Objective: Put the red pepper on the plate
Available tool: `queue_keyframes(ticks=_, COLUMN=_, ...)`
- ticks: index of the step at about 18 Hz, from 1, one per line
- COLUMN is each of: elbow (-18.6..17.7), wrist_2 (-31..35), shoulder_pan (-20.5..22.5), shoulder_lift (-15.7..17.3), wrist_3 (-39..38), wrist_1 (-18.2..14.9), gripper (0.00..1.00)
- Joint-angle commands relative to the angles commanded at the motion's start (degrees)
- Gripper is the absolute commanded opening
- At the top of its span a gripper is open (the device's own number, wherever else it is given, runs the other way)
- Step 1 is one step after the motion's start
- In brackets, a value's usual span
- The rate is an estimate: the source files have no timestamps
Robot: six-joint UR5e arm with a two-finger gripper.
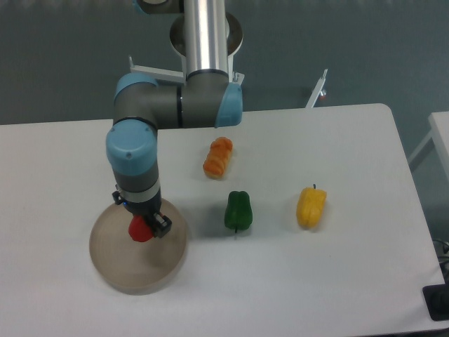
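Note:
The red pepper [139,229] is a small glossy red shape held in my gripper [144,228], over the upper middle of the round beige-grey plate [133,267] at the front left of the table. The gripper points straight down and is shut on the pepper; its fingers hide most of the pepper, and the stem does not show. I cannot tell whether the pepper touches the plate or hangs above it.
A green pepper [238,210] lies right of the plate. A yellow pepper [311,206] lies farther right. An orange-brown bread roll lies behind the green one. The arm's elbow [175,105] hangs over the table's back left.

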Motion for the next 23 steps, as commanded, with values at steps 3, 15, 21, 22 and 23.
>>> queue_keyframes(ticks=3, elbow=0.2, wrist_2=0.1, shoulder_pan=-1.1, shoulder_lift=-1.8, wrist_3=-0.1, wrist_1=1.8, gripper=0.35)
queue_keyframes(ticks=15, elbow=1.6, wrist_2=2.9, shoulder_pan=0.4, shoulder_lift=-0.4, wrist_3=1.0, wrist_1=2.2, gripper=1.00)
queue_keyframes(ticks=21, elbow=1.8, wrist_2=2.0, shoulder_pan=13.2, shoulder_lift=6.4, wrist_3=9.3, wrist_1=1.7, gripper=1.00)
queue_keyframes(ticks=22, elbow=1.8, wrist_2=1.8, shoulder_pan=14.7, shoulder_lift=6.8, wrist_3=10.9, wrist_1=1.7, gripper=1.00)
queue_keyframes(ticks=23, elbow=1.8, wrist_2=1.6, shoulder_pan=16.2, shoulder_lift=7.5, wrist_3=12.5, wrist_1=1.5, gripper=1.00)
